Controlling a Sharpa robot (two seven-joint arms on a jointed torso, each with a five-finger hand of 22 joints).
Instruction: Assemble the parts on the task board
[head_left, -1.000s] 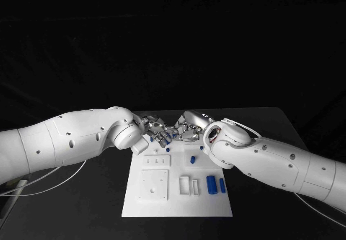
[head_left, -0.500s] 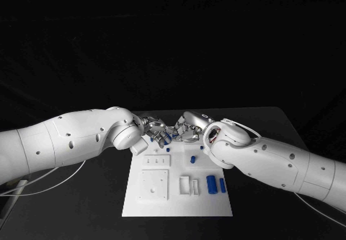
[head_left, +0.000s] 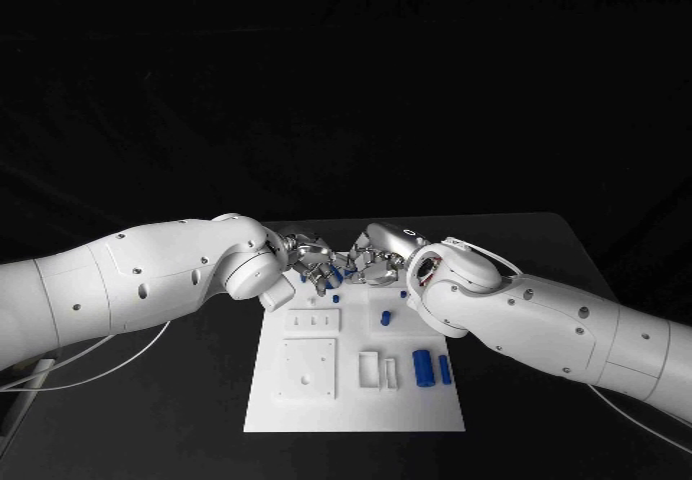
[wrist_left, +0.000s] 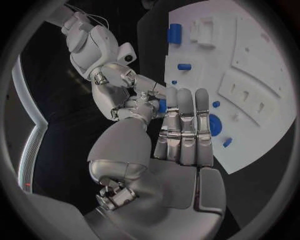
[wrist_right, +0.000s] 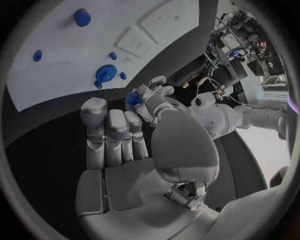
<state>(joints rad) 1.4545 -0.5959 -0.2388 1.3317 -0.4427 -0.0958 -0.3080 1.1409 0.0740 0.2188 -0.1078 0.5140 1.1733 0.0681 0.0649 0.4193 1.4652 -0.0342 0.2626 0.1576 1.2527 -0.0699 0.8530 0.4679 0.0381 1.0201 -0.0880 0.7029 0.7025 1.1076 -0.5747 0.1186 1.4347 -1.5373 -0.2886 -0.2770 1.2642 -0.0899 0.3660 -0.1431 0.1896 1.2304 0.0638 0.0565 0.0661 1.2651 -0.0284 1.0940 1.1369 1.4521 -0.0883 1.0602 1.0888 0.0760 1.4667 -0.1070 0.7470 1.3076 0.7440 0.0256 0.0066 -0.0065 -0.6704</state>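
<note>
Small blue part (wrist_right: 133, 98) betw. both hands' fingertips

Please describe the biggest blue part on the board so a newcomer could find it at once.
Start at the white board on the black table. Near its right edge, towards the robot, lies a thick blue cylinder. A slimmer blue rod lies to its right; the cylinder is clearly fatter.
</note>
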